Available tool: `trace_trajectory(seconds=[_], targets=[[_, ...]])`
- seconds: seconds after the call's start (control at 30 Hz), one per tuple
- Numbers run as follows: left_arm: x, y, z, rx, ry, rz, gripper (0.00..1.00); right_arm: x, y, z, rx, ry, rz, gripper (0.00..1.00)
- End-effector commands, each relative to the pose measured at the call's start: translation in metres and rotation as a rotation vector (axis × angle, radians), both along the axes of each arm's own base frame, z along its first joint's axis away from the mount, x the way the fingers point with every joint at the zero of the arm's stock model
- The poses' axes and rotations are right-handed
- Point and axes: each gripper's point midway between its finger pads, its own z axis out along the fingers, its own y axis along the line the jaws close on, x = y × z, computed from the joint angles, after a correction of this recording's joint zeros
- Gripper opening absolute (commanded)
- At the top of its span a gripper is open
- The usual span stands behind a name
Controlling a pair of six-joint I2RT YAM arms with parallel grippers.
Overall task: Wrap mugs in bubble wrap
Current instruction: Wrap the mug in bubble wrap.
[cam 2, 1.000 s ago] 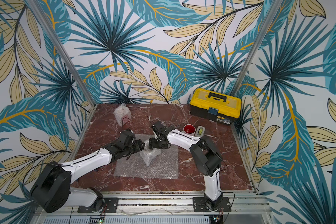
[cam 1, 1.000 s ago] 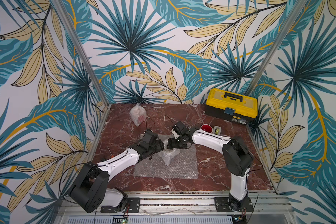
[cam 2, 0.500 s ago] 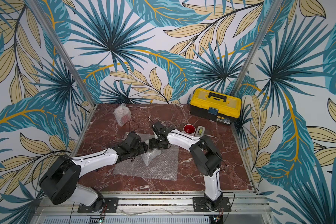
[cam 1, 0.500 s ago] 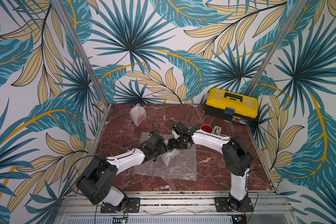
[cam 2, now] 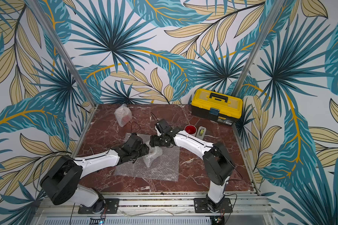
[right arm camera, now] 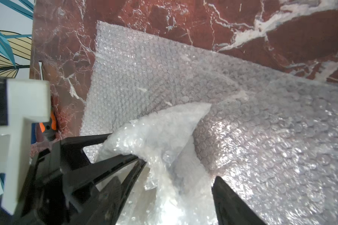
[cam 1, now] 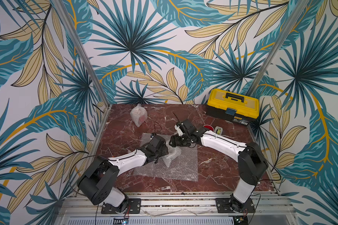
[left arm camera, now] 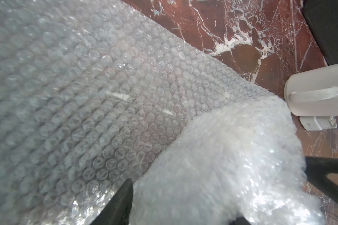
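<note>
- The bench [cam 1: 219,171] is red-brown marble with white veins. It is closed in on three sides by walls [cam 1: 135,48] papered with large teal and tan leaves.
- A metal rail [cam 1: 174,202] runs along the bench's front edge and carries both arm bases.
- A yellow toolbox [cam 1: 233,106] sits in the far right corner.
- A flat sheet of bubble wrap [cam 1: 180,169] lies mid-bench, with a crumpled bundle [cam 1: 171,157] of the same stuff standing on it.
- The left claw [left arm camera: 218,175] pinches that bundle, one finger against each side.
- The right claw [right arm camera: 180,169] is open around the bundle on the opposite side, fingers set wide and wrap filling the gap.
- The red mug [cam 2: 190,130] stands upright just beside a grey tape dispenser [cam 2: 201,131], in front of the toolbox. In a top view the right arm hides part of the mug.
- A second wrapped bundle [cam 1: 138,115] sits near the back left, with something reddish showing through (too small to name).
- The wrap hides whatever the crumpled bundle contains.
- A pale rounded shape [left arm camera: 316,91] is cut off at the edge of the left wrist view, and I cannot tell what it is.
</note>
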Motion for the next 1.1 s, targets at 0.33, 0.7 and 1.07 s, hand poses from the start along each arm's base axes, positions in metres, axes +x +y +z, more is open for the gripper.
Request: trace_trajectory(seconds=[0.33, 0.7, 1.07], targets=[[-0.03, 0.022, -0.037, 0.127, 0.128, -0.011, 0.59, -0.001, -0.023, -0.083, -0.229, 0.129, -0.052, 0.74], [-0.014, 0.013, 0.021, 0.037, -0.037, -0.016, 0.71, -0.009, -0.022, -0.098, -0.218, 0.172, -0.05, 0.74], [-0.007, 0.023, -0.007, 0.125, 0.028, 0.044, 0.57, -0.011, -0.01, -0.06, -0.109, 0.125, -0.008, 0.74]])
